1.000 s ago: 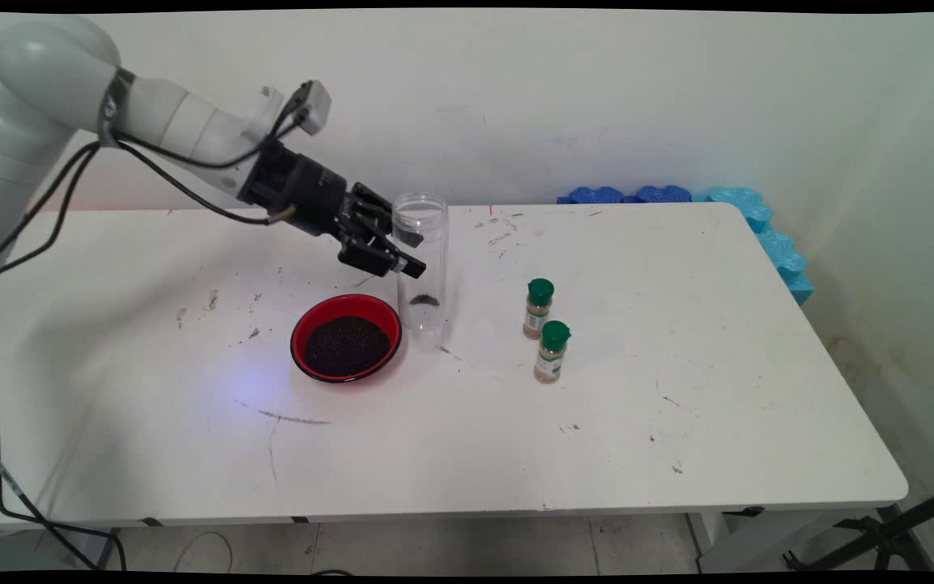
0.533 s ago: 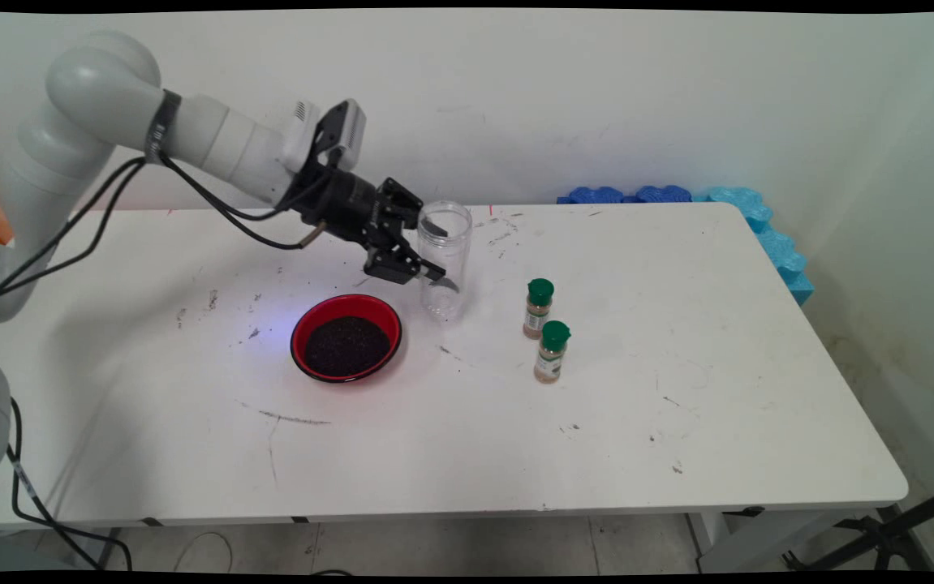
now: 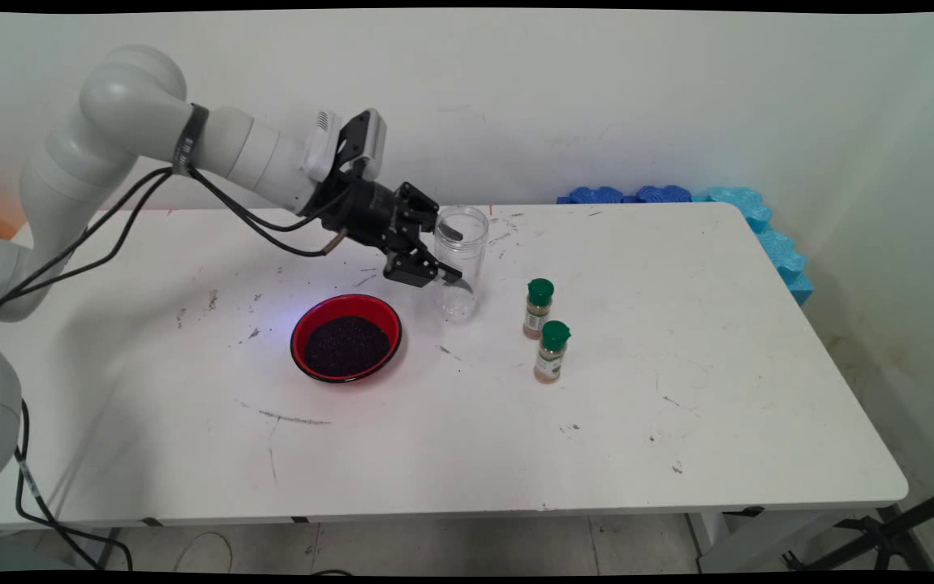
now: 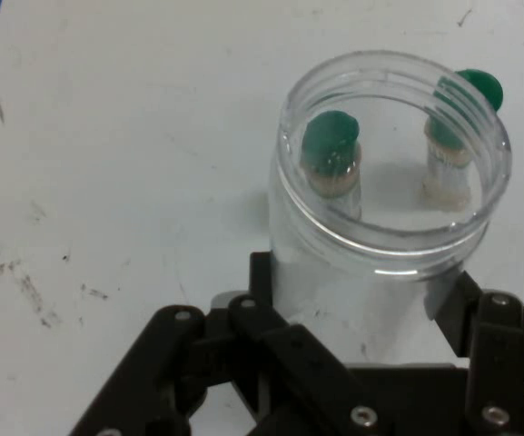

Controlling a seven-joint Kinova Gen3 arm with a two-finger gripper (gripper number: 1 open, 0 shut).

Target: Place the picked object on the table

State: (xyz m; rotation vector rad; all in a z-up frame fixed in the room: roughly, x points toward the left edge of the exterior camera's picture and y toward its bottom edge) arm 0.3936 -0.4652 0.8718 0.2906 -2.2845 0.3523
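Just right of the frame's centre-left in the main view, 2 spice bottles (image 3: 540, 307) (image 3: 552, 351) with green caps stand upright on the white table (image 3: 718, 365), close to the right of a clear jar (image 3: 461, 261); through the jar's wall in the hand view they show as 2 green-capped shapes (image 4: 331, 163) (image 4: 452, 145). A red bowl (image 3: 346, 337) lies down-left of the jar, filled with dark grains. Blue foam pieces (image 3: 759, 219) sit at the table's far right edge. The jar looks empty, its mouth open. It stands with its long axis upright, mouth upward, leaning slightly. The gripper (image 3: 452, 258) has its fingers closed on the jar's sides, 1 on each flank.
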